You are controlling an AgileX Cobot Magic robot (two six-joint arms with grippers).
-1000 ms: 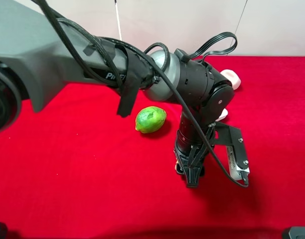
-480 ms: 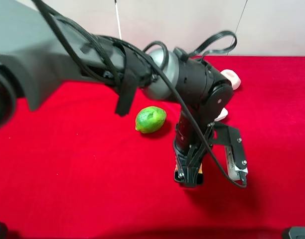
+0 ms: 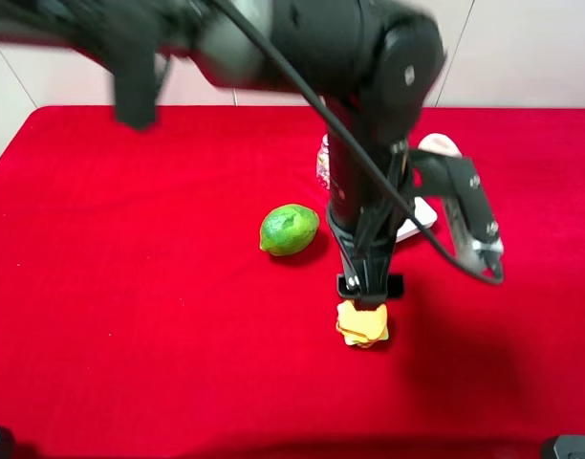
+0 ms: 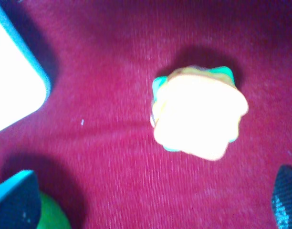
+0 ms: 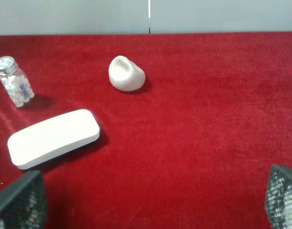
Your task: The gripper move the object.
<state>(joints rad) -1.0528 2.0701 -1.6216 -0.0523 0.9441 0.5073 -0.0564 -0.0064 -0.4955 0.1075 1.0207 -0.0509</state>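
Note:
The object, a small toy sandwich (image 3: 361,323) of orange-yellow slices with a green layer, lies free on the red cloth. My left gripper (image 3: 370,287) hangs just above it, pointing down, open and holding nothing. The left wrist view looks straight down on the sandwich (image 4: 198,117), which lies beyond the left gripper (image 4: 151,198) and apart from both dark fingertips (image 4: 15,200). My right gripper (image 5: 151,198) is open over bare cloth with nothing between its fingers.
A green lime (image 3: 290,229) sits left of the arm. Behind the arm lie a flat white block (image 5: 53,138), a white rounded lump (image 5: 126,73) and a pill bottle (image 5: 13,87). The red cloth (image 3: 130,316) covers the table.
My left gripper opened, let go of the sandwich and rose. The sandwich now lies on the cloth below the fingers.

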